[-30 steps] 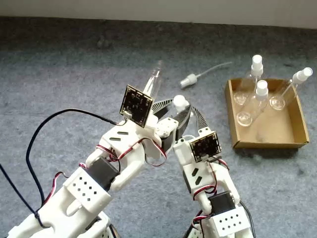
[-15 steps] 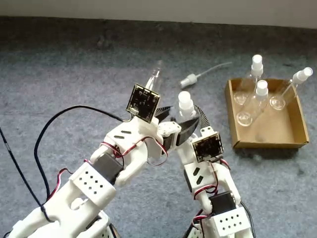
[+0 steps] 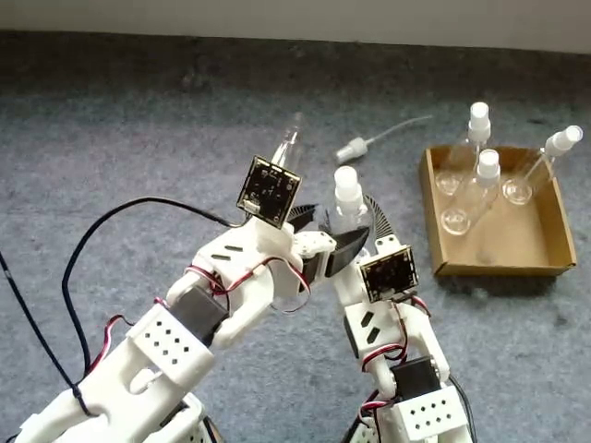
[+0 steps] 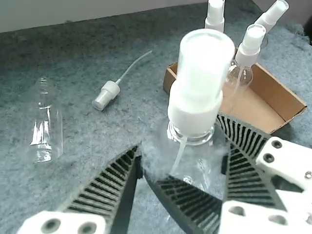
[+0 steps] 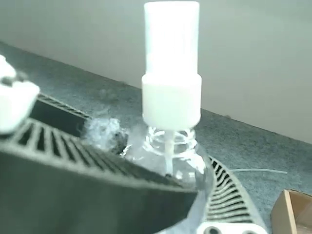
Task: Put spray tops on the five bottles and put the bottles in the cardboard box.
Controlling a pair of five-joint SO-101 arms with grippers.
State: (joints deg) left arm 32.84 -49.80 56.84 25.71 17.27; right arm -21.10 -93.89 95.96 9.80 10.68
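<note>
R gripper [image 3: 351,231] clamps clear plastic bottle [image 5: 165,146] upright, prob so white spray top [image 3: 346,185] seats; L gripper [image 3: 309,220] beside, state unclear.

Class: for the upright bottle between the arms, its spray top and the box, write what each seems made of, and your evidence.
Bottle: clear, glossy plastic or glass, I cannot tell which; the carpet shows through it and it catches highlights. Spray top: white, opaque and matte, likely plastic. Box: brown cardboard, dull, with thin upright walls.
</note>
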